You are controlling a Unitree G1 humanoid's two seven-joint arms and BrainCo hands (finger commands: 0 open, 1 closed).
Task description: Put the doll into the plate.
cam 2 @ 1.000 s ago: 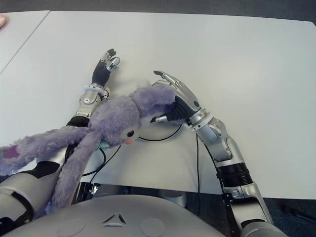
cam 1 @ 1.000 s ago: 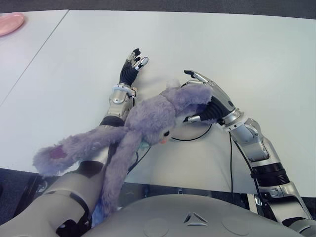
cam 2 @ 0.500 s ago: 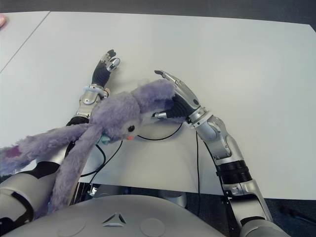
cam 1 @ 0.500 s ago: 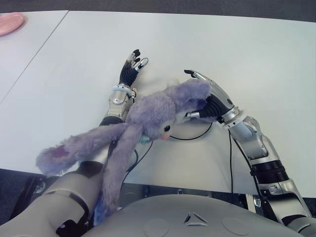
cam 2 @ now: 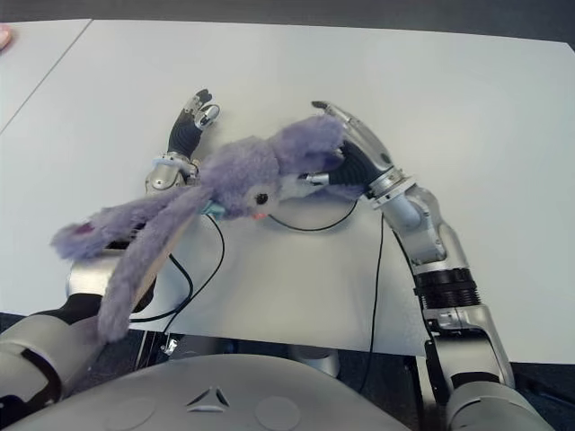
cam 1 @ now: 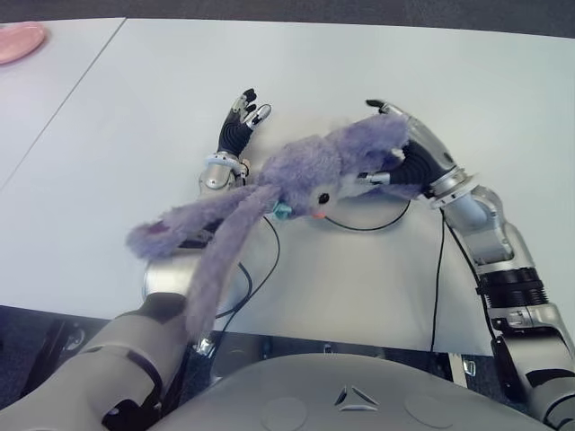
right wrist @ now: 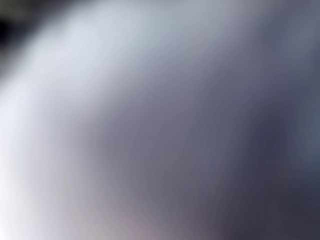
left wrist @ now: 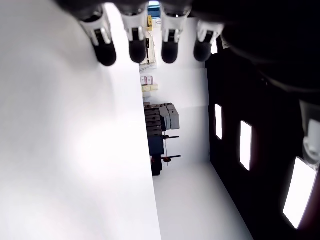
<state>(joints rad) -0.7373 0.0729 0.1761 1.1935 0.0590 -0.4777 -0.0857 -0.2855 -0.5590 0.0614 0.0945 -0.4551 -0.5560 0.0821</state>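
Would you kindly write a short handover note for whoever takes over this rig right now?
Right hand: closed on the purple doll, holding it above the table; its long ears trail toward the robot's left.
Left hand: open, holds nothing, shows just left of the doll.
Plate: pink, at the far left corner, well away from both hands.
Done: doll grasped and off the table.
Left: carry it to the plate, likely a long reach, and release it there.

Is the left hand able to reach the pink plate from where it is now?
Probably not without a long stretch. The left hand, fingers extended and empty, shows mid-table, while the pink plate sits at the table's far left corner. Nothing lies between them; the right hand holds the doll.
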